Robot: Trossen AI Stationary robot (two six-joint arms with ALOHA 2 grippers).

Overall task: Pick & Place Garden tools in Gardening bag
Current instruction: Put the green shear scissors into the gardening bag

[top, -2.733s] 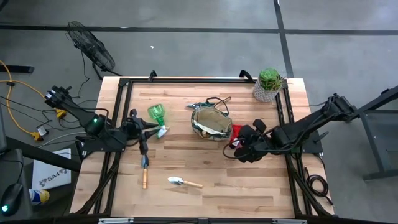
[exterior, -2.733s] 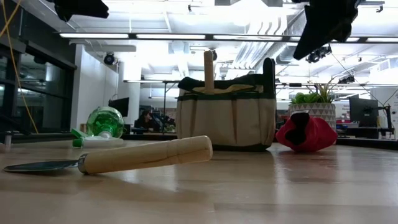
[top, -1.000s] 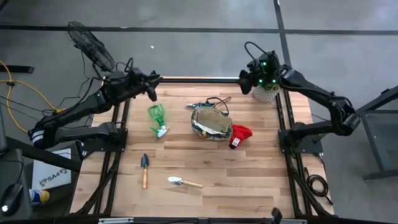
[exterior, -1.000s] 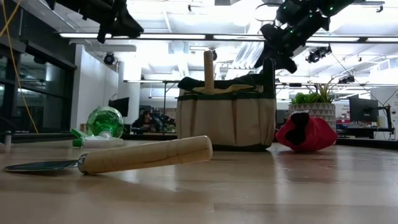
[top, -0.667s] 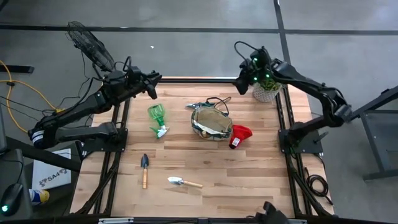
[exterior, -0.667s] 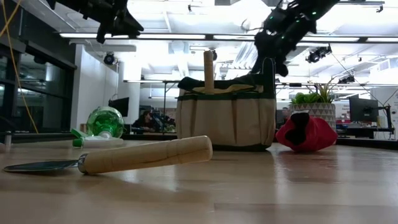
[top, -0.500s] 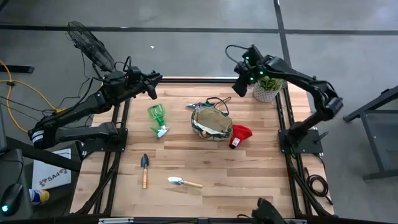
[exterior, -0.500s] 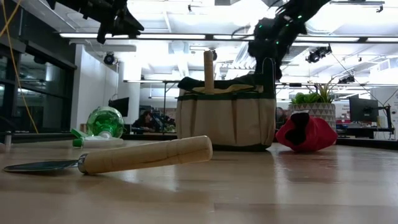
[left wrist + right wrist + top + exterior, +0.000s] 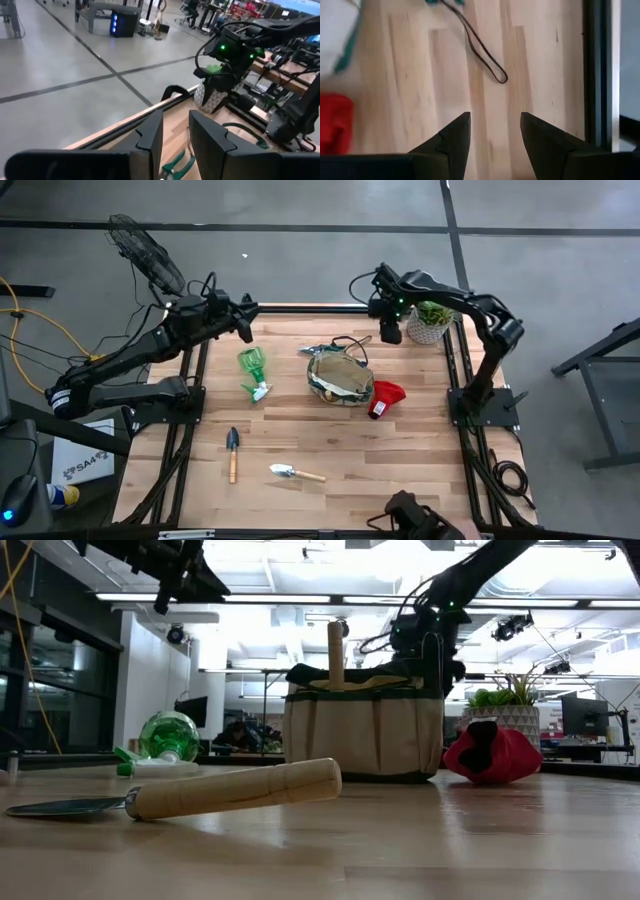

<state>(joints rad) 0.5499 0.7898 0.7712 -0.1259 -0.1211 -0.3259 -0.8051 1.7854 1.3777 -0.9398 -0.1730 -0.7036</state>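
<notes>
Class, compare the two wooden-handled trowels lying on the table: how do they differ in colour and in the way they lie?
The dark trowel has a black blade and lies lengthwise, blade toward the far edge. The silver trowel has a pale metal blade and lies crosswise, nearer the front edge. Both have light wooden handles and lie flat, untouched.

Gardening bag (image 9: 340,380) mid-table, spray bottle (image 9: 252,370) to its left, red item (image 9: 384,397) touching its right side, potted succulent (image 9: 432,317) at far right corner, two trowels (image 9: 232,452) (image 9: 296,473) near front-left, apart from each other.

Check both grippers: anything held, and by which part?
Nothing held. Left gripper and right gripper both hang above the table's far edge, jaws parted with only bare gap between.
</notes>
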